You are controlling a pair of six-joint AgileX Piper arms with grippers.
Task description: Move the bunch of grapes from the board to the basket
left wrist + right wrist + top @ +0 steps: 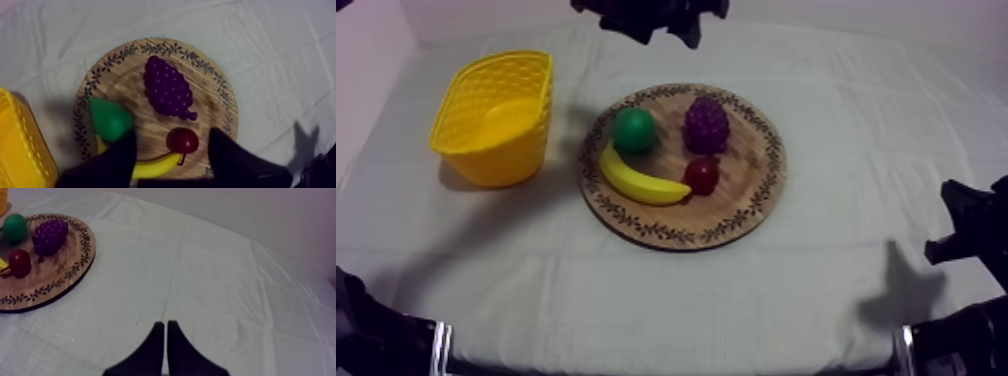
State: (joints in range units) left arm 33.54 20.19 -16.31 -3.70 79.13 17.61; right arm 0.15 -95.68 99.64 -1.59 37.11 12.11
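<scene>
- Seeing board (pixel 736 205) sitting on cloth (pixel 666 300), basket (pixel 501 160) standing at its 9 o'clock, apart.
- Finding grapes (pixel 706 125) lying at 1 o'clock on board, near pear (pixel 634 130).
- Judging grapes as light, stiff, bumpy, likely slippery; favouring a pinch across the fat middle.
- Hovering left gripper (pixel 172 160) over board, fingers spread, holding nothing.
- Resting right gripper (pixel 165 324) over bare cloth, fingers pressed together, empty.
</scene>
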